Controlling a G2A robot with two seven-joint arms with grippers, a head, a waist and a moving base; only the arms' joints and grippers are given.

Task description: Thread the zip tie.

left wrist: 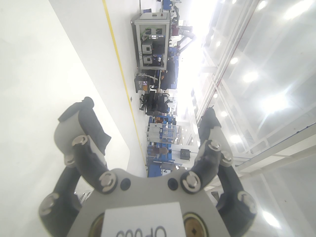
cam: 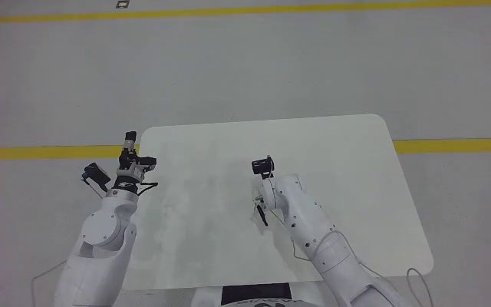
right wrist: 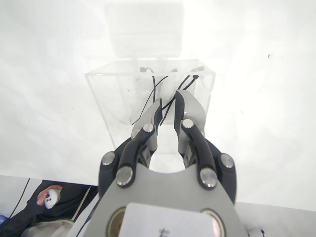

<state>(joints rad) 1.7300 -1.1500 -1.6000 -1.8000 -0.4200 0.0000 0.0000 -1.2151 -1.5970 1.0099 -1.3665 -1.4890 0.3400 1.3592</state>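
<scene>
My right pincer [right wrist: 168, 96] is narrow, its two pads a small gap apart, with the tips at a clear box [right wrist: 103, 104]. Black zip ties [right wrist: 155, 85] lie in that box. Two strands cross slantwise in view between the pads, running from the left pad's side to behind the right finger's tip. The box stands on the white worktop [right wrist: 49, 50], with bare surface on every side of it. From above, this pincer [cam: 261, 209] sits near the worktop's middle, well in from all edges. My left pincer [left wrist: 147, 107] is spread wide and holds nothing. It hangs at the worktop's left edge, near the far rounded corner, with grey floor and a yellow line [left wrist: 116, 50] beyond.
</scene>
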